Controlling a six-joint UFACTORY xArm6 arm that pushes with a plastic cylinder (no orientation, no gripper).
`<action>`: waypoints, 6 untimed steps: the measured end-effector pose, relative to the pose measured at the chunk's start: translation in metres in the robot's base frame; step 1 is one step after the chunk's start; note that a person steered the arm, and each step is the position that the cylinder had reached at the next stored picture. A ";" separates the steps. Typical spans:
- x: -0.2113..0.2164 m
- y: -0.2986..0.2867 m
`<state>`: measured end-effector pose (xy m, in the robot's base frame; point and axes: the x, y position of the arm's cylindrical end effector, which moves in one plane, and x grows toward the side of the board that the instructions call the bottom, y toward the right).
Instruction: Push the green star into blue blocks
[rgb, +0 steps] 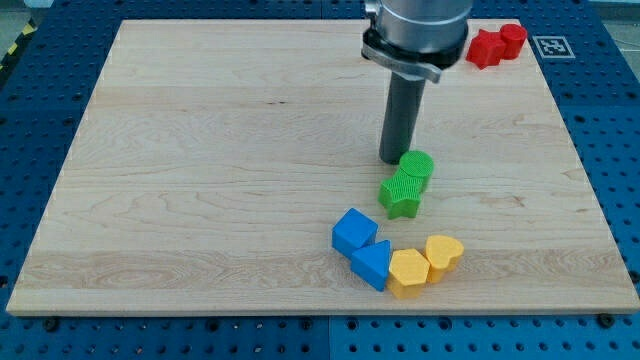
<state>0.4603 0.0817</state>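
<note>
The green star (400, 194) lies right of the board's middle, touching a green round block (417, 168) just above and to its right. My tip (394, 160) rests on the board just above the star and against the round block's left side. Two blue blocks lie below and to the left of the star: a blue cube (354, 231) and a blue wedge-like block (372, 264), touching each other. A small gap separates the star from the blue cube.
Two yellow blocks, a hexagon (408, 272) and a heart (443, 254), sit right of the blue blocks near the board's bottom edge. Two red blocks (496, 45) lie at the board's top right corner. The wooden board (200, 180) rests on a blue perforated table.
</note>
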 end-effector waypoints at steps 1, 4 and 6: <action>0.002 0.000; -0.023 0.023; 0.035 0.021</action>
<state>0.4958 0.1024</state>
